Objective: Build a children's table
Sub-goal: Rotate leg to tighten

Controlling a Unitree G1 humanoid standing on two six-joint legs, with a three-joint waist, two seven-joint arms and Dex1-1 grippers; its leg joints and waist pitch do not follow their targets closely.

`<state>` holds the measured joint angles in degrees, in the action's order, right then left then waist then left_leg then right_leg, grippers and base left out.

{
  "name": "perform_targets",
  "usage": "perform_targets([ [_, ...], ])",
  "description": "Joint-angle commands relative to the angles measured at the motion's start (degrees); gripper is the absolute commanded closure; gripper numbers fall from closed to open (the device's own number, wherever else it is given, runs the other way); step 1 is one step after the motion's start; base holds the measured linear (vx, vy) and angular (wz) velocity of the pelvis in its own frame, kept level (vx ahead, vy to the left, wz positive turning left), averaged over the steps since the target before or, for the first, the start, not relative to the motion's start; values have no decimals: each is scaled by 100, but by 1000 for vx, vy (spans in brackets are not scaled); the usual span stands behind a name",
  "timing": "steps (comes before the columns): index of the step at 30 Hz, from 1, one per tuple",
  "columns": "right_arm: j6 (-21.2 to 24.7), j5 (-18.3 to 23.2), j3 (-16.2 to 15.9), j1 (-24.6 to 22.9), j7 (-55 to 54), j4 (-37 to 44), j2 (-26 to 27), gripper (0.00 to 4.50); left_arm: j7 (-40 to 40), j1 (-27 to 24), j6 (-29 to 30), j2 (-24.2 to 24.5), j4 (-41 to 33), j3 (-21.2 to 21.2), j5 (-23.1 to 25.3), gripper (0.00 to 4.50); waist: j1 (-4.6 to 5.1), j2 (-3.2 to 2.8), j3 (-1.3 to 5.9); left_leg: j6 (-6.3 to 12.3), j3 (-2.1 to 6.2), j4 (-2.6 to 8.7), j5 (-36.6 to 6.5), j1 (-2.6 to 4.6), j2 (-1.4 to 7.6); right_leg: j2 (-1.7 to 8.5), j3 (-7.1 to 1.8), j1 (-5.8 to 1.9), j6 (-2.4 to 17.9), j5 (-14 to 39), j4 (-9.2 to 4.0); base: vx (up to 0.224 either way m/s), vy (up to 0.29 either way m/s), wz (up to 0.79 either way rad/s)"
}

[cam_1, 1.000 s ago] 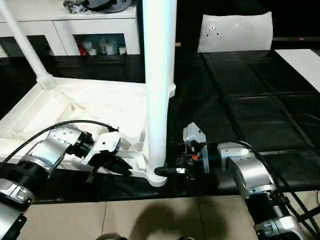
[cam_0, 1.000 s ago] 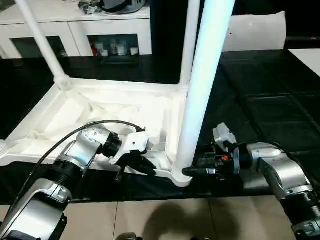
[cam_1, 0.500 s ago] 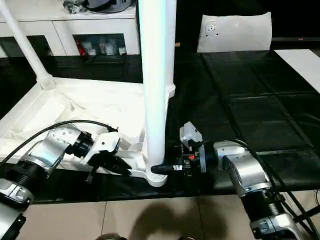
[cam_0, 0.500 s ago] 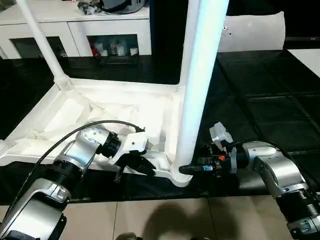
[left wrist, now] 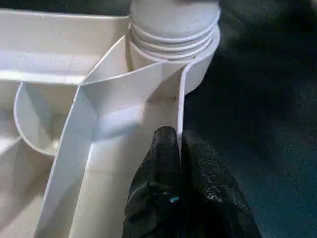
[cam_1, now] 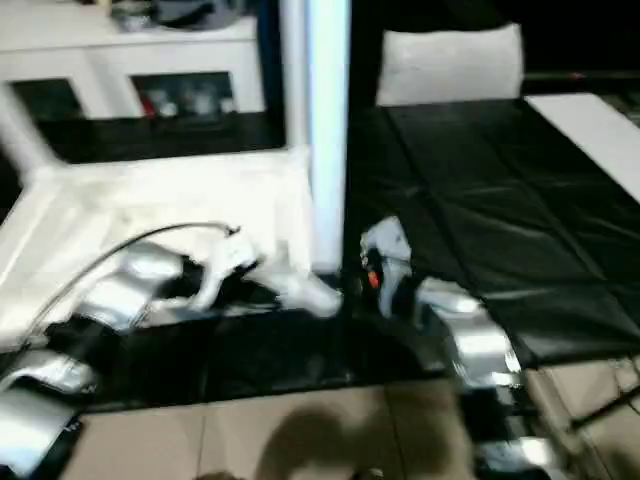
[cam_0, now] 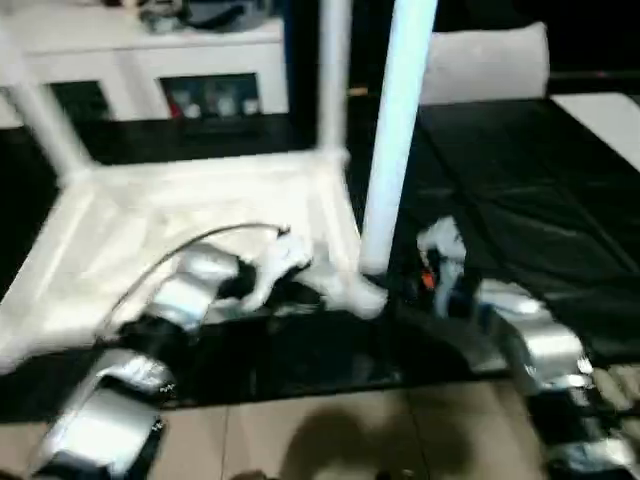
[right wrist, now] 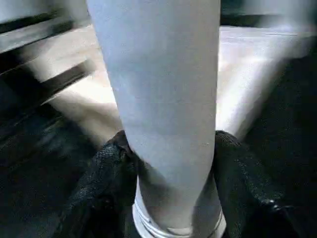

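Right tool (right wrist: pixel 168 198) holds the upright leg (cam_0: pixel 395 140) at its base above the near-right corner socket (left wrist: pixel 173 44) while my left tool (left wrist: pixel 179 144) pinches the tabletop (cam_0: pixel 130 215) rim just left of it.

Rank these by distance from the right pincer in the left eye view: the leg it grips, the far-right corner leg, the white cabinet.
1. Gripped leg: between the right pincer's fingers, at the tabletop's near-right corner.
2. Far-right corner leg: upright beyond it, slightly left.
3. White cabinet: farthest, behind the black table, upper left.
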<state>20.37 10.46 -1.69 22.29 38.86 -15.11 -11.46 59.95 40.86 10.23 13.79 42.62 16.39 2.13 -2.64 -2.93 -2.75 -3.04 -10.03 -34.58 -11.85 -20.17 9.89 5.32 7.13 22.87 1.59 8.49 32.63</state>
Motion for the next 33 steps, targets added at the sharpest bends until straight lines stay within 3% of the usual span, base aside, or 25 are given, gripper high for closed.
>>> perform_targets([
  [1,141,-23,-293,234,-486,-168,438,256,-525,229,54,-463,6,-98,-199,450,-4,61,379,127,164,455,-1218,-13,265,401,-265,-305,505,2618,-502,0,0,0],
  [3,138,-99,-120,441,-1201,-431,804,256,-1122,375,198,-711,154,-295,-173,450,70,35,392,234,141,425,-1051,-44,244,404,-283,-318,714,2236,-470,0,0,0],
  [5,143,-97,50,600,-1599,-646,1008,256,-1396,436,221,-809,213,-388,-111,450,50,35,429,328,127,395,-814,-49,217,403,-284,-349,759,2030,-443,0,0,0],
  [6,145,-97,68,616,-1640,-667,1029,221,-1423,443,224,-819,219,-398,-104,450,65,18,437,394,131,399,-597,-93,233,392,-290,-350,835,1740,-399,0,0,0],
  [8,75,-297,40,684,-1812,-721,1061,200,-1598,471,200,-878,218,-469,-95,450,48,25,450,474,121,376,-402,-89,244,387,-296,-361,943,1361,-356,0,0,0],
  [12,-96,-215,99,496,-1627,-516,1007,158,-1191,245,171,-706,-66,-287,-58,450,29,14,480,781,130,337,-66,-107,278,398,-313,-369,1205,568,-228,0,0,0],
  [16,-407,-125,37,235,-1021,-258,684,122,-807,44,-28,-385,-186,-185,-17,450,17,23,482,981,121,313,-7,-115,277,406,-314,-378,1325,310,-189,0,0,0],
  [18,-461,-106,18,182,-879,-198,594,106,-735,14,-87,-316,-197,-173,-14,450,1,-22,460,972,116,321,-177,-95,288,403,-311,-361,1312,520,-225,0,0,0],
  [20,-501,-16,50,119,-677,-113,487,97,-537,-37,-239,-210,-227,-110,-4,450,3,-11,435,810,114,355,-508,-74,300,395,-307,-357,1231,972,-281,0,0,0],
  [23,-622,142,37,-6,-1,64,95,65,63,-192,-528,72,-367,54,-2,450,-15,-4,416,664,113,376,-710,-64,314,398,-325,-354,1133,1198,-300,0,0,0],
  [24,-700,199,-28,-61,621,137,-294,65,538,-304,-662,311,-476,204,4,450,-31,-38,414,637,122,383,-823,-54,323,405,-318,-355,1117,1288,-317,0,0,0],
  [27,-724,250,-149,-86,1255,196,-697,24,1023,-379,-892,544,-502,358,42,450,-91,-34,407,591,107,388,-844,-36,338,389,-327,-335,1087,1308,-309,0,0,0],
  [30,-599,376,-266,-101,1799,301,-990,14,1429,-420,-1047,699,-521,449,4,450,-159,-26,390,542,99,397,-980,-25,346,403,-326,-341,1010,1636,-337,0,0,0],
  [33,-472,509,-525,-88,2592,423,-1377,14,2019,-452,-1122,928,-657,583,-82,450,-234,-14,401,484,107,404,-943,-5,363,415,-339,-348,1039,1615,-313,0,0,0],
])
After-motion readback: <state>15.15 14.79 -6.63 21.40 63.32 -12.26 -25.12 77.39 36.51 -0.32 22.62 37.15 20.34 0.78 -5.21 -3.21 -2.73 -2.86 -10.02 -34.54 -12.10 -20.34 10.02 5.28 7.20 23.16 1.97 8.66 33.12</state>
